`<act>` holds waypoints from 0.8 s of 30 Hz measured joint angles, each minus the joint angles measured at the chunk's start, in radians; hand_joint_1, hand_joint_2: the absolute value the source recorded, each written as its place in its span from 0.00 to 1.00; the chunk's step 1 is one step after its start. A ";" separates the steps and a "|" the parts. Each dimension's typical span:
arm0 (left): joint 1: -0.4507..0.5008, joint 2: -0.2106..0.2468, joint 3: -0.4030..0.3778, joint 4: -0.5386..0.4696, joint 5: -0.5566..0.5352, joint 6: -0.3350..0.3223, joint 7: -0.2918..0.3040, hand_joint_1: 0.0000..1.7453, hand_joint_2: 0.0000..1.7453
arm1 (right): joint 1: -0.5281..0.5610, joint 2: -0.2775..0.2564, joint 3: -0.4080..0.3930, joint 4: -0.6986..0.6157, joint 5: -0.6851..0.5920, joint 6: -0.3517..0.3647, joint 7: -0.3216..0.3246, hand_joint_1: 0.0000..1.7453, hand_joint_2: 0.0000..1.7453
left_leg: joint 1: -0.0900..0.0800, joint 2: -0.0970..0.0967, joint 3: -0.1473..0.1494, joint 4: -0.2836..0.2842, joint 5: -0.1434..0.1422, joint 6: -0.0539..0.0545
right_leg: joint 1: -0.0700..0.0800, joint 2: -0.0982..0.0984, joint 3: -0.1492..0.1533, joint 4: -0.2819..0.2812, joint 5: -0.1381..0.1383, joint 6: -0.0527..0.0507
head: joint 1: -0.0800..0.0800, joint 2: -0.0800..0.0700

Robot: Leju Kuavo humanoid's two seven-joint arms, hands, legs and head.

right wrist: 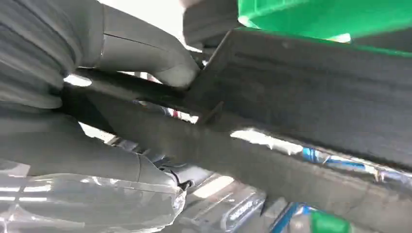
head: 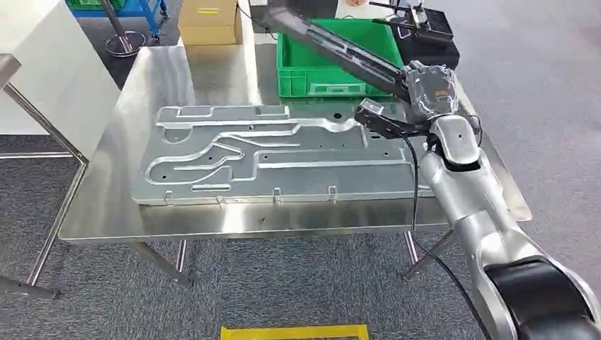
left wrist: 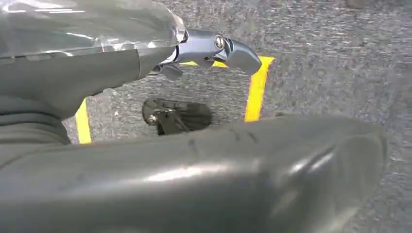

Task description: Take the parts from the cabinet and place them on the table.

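A long dark grey metal part (head: 333,46) slants up from my right hand (head: 418,99), which grips its near end above the table's right side; its far end reaches over the green crate. In the right wrist view the same dark part (right wrist: 316,97) runs across the fingers (right wrist: 145,53) wrapped on it. A large stamped silver panel (head: 269,152) lies flat in the middle of the steel table (head: 106,212). My left hand (left wrist: 194,160) hangs over grey carpet, fingers apart, holding nothing.
A green crate (head: 312,78) stands at the table's back, a black case (head: 425,35) to its right and a cardboard box (head: 209,21) to its left. A white cabinet (head: 42,64) stands at the far left. Yellow floor tape (head: 294,331) lies near my feet.
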 joint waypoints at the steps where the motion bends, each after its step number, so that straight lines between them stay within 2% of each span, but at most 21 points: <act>1: -0.003 0.000 0.000 0.000 0.002 -0.006 -0.006 0.00 0.00 | -0.014 0.000 0.009 0.040 0.022 0.011 -0.006 0.94 1.00 | -0.002 0.000 0.000 0.000 -0.001 0.002 | 0.001 0.001 -0.039 0.078 -0.038 0.002 | 0.001 0.000; 2: -0.004 0.000 0.000 0.000 0.002 -0.010 -0.010 0.00 0.00 | -0.020 0.000 0.017 0.073 0.040 0.019 -0.013 0.94 1.00 | -0.003 -0.001 0.000 0.000 -0.002 0.005 | 0.001 0.001 -0.083 0.166 -0.072 0.004 | 0.000 0.000; 3: -0.005 0.001 0.000 0.000 0.002 -0.014 -0.013 0.00 0.00 | -0.020 0.000 0.030 0.108 0.064 0.027 -0.025 0.94 1.00 | -0.005 -0.002 0.000 0.002 -0.004 0.007 | 0.001 0.001 -0.123 0.236 -0.089 0.005 | 0.001 0.000; 4: -0.005 0.002 0.000 0.000 0.002 -0.016 -0.014 0.00 0.00 | -0.019 0.000 0.042 0.137 0.082 0.030 -0.036 0.94 1.00 | -0.005 -0.003 0.001 0.003 -0.005 0.009 | 0.001 0.001 -0.141 0.257 -0.082 0.005 | 0.000 0.000; 5: -0.005 0.002 0.000 0.000 0.002 -0.016 -0.014 0.00 0.00 | -0.018 0.000 0.056 0.162 0.094 0.030 -0.045 0.94 1.00 | -0.006 -0.005 0.002 0.005 -0.008 0.007 | 0.001 0.000 -0.137 0.232 -0.052 0.003 | 0.001 0.000; 6: -0.006 0.003 0.000 0.000 0.000 -0.016 -0.016 0.00 0.00 | -0.018 0.000 0.068 0.187 0.106 0.030 -0.066 0.94 1.00 | -0.006 -0.006 0.003 0.009 -0.012 0.006 | 0.001 0.000 -0.108 0.157 0.000 0.000 | 0.000 0.000; 7: -0.006 0.003 0.000 0.000 -0.002 -0.016 -0.019 0.00 0.00 | -0.018 0.000 0.082 0.206 0.115 0.028 -0.087 0.94 1.00 | -0.006 -0.007 0.004 0.014 -0.017 0.003 | 0.002 0.000 -0.065 0.060 0.053 -0.004 | 0.001 0.000; 8: -0.007 0.003 0.000 0.000 -0.002 -0.016 -0.022 0.00 0.00 | -0.018 0.002 0.091 0.223 0.122 0.024 -0.103 0.94 1.00 | -0.006 -0.008 0.004 0.020 -0.024 -0.001 | 0.002 0.000 -0.030 -0.026 0.086 -0.010 | 0.001 0.000; 9: -0.009 0.003 0.000 0.000 -0.004 -0.017 -0.025 0.00 0.00 | -0.018 0.003 0.101 0.241 0.126 0.013 -0.119 0.94 1.00 | -0.013 -0.008 -0.002 0.025 -0.027 -0.006 | 0.011 0.000 -0.020 -0.035 0.070 -0.011 | 0.000 0.000; 12: -0.009 0.005 0.000 0.000 -0.007 -0.015 -0.029 0.00 0.00 | 0.004 0.015 0.129 0.276 0.139 -0.036 -0.157 0.94 1.00 | -0.011 -0.008 0.000 0.019 -0.026 -0.018 | 0.014 0.001 -0.023 -0.042 0.070 -0.021 | 0.000 0.000; 13: -0.009 0.005 0.000 0.000 -0.008 -0.014 -0.030 0.00 0.00 | 0.010 0.018 0.137 0.284 0.141 -0.055 -0.172 0.94 1.00 | -0.014 -0.009 0.002 0.018 -0.029 -0.023 | 0.005 0.002 -0.021 -0.048 0.072 -0.028 | 0.000 0.000; 14: -0.009 0.008 0.000 0.000 -0.011 -0.013 -0.031 0.00 0.00 | 0.017 0.023 0.145 0.289 0.141 -0.082 -0.192 0.94 1.00 | -0.011 -0.007 -0.001 0.029 -0.042 -0.029 | 0.000 0.000 -0.013 -0.054 0.074 -0.033 | 0.000 0.000; 15: -0.009 0.009 0.000 0.000 -0.015 -0.012 -0.032 0.00 0.00 | 0.021 0.028 0.154 0.293 0.141 -0.107 -0.215 0.94 1.00 | -0.012 -0.004 -0.016 0.068 -0.069 -0.034 | 0.000 0.000 -0.009 -0.057 0.073 -0.042 | -0.003 0.000; 17: -0.010 0.013 0.000 0.000 -0.018 -0.011 -0.033 0.00 0.00 | 0.032 0.039 0.170 0.302 0.141 -0.143 -0.243 0.94 1.00 | -0.008 -0.003 -0.091 0.228 -0.143 -0.042 | 0.001 0.001 -0.007 -0.057 0.071 -0.047 | -0.002 0.000; 18: -0.010 0.013 0.000 0.000 -0.018 -0.010 -0.035 0.00 0.00 | 0.039 0.043 0.180 0.308 0.144 -0.156 -0.257 0.94 1.00 | -0.006 -0.003 -0.128 0.300 -0.168 -0.045 | 0.002 0.001 -0.006 -0.056 0.069 -0.049 | -0.002 0.000; 19: -0.010 0.013 0.000 0.000 -0.019 -0.009 -0.035 0.00 0.00 | 0.049 0.047 0.186 0.312 0.144 -0.164 -0.267 0.00 0.00 | -0.005 -0.003 -0.150 0.338 -0.171 -0.047 | 0.003 0.001 -0.005 -0.056 0.069 -0.049 | -0.002 0.000; 20: -0.008 0.014 -0.001 0.000 -0.019 -0.008 -0.037 0.00 1.00 | 0.057 0.051 0.191 0.316 0.144 -0.169 -0.272 0.00 0.00 | -0.005 -0.003 -0.148 0.323 -0.148 -0.047 | 0.003 0.001 -0.003 -0.056 0.068 -0.049 | -0.002 0.000; 21: -0.008 0.014 -0.001 0.000 -0.021 -0.004 -0.038 0.00 1.00 | 0.061 0.056 0.197 0.320 0.142 -0.172 -0.281 0.00 0.00 | -0.005 -0.002 -0.120 0.261 -0.107 -0.045 | 0.003 0.002 -0.001 -0.056 0.066 -0.047 | -0.002 0.000; 23: -0.008 0.016 -0.002 0.000 -0.031 0.016 -0.037 0.00 1.00 | 0.061 0.065 0.203 0.324 0.135 -0.174 -0.285 0.00 0.00 | -0.005 -0.002 -0.025 0.065 -0.013 -0.036 | 0.004 0.004 0.006 -0.055 0.062 -0.043 | -0.002 0.000; 24: -0.009 0.017 -0.003 0.000 -0.034 0.026 -0.036 0.00 1.00 | 0.061 0.069 0.204 0.325 0.131 -0.175 -0.285 0.00 0.00 | -0.008 -0.003 0.000 0.018 -0.019 -0.028 | 0.006 0.005 0.007 -0.055 0.061 -0.039 | -0.002 0.000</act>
